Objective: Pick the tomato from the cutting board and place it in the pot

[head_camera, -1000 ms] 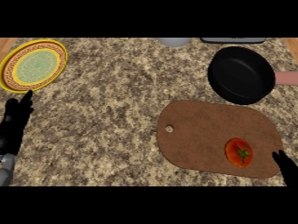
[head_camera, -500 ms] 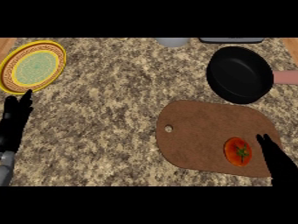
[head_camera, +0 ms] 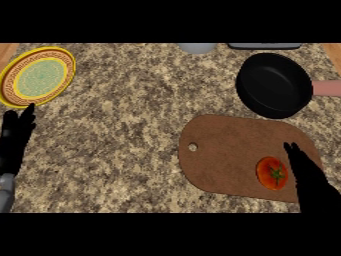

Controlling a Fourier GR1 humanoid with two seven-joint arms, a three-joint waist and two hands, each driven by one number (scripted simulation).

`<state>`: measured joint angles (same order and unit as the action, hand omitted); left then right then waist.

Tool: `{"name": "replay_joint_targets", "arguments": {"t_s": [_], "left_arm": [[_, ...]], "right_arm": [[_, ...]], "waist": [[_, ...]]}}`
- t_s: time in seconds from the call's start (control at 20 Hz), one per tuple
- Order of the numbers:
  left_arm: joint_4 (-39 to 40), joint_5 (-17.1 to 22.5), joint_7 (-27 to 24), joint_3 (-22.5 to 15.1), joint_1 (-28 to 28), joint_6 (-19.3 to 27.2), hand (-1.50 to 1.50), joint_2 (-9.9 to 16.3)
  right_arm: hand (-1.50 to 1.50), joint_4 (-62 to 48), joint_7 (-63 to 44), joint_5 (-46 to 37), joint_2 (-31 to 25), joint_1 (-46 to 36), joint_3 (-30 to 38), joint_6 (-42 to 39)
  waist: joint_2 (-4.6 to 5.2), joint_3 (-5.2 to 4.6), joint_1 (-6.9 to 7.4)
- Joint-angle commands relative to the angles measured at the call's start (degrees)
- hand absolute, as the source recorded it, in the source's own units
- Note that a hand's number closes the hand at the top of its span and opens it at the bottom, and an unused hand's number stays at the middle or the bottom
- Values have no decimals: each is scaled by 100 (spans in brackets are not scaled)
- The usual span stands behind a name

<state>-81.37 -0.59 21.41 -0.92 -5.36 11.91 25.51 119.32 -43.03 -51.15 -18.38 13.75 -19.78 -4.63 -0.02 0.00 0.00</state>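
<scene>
A red tomato [head_camera: 272,172] with a green stem lies on the brown cutting board [head_camera: 232,147], near its lower right end. My right hand [head_camera: 312,179] comes in from the lower right, open, with straight fingers lying just right of the tomato and reaching past it. The black pot [head_camera: 274,85] with a pink handle [head_camera: 335,88] sits beyond the board at the upper right. At the left edge my left hand [head_camera: 10,143] rests open, fingers pointing up toward a plate.
A yellow-rimmed plate with a green centre [head_camera: 37,76] lies at the upper left. A grey bowl [head_camera: 196,47] and a dark tray [head_camera: 265,46] show at the counter's far edge. Wooden floor borders the counter on both sides.
My right hand has moved up and leftward from the lower right corner, its fingers now alongside the tomato. The left hand drifted slightly upward. The tomato has not moved.
</scene>
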Motion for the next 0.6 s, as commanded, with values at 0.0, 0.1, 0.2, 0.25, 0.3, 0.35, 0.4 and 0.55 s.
{"name": "replay_joint_targets", "arguments": {"t_s": [0.0,0.1,0.2,0.25,0.3,0.35,0.4,0.55], "left_arm": [[175,-191,-54,31,-90,-34,0,-252],[222,-348,-219,159,26,-43,0,-328],[-171,-273,-60,208,175,-201,0,-268],[59,-236,53,388,-128,-371,0,-121],[405,-371,-1,342,-441,-259,0,-318],[-436,-362,270,312,119,-300,0,-234],[-180,-404,250,297,-161,-274,0,-347],[261,-479,7,452,-342,-369,0,-423]], "right_arm": [[-150,-660,232,-529,392,-151,-267,442],[-150,-247,191,-186,163,-231,182,-154],[-150,-520,336,-618,257,121,-32,314],[-150,-144,-35,-618,349,115,-81,5],[-150,-212,118,-264,258,-116,273,-234],[-150,-516,182,-325,323,-146,226,-187],[-150,-835,2,-647,665,-366,-78,1],[-150,-1008,471,-393,496,-114,302,131]], "waist": [[1,0,-9],[0,-1,-11],[-4,1,-9],[-3,0,-20],[2,-1,-27],[-4,1,5],[0,0,0],[2,0,-22]]}}
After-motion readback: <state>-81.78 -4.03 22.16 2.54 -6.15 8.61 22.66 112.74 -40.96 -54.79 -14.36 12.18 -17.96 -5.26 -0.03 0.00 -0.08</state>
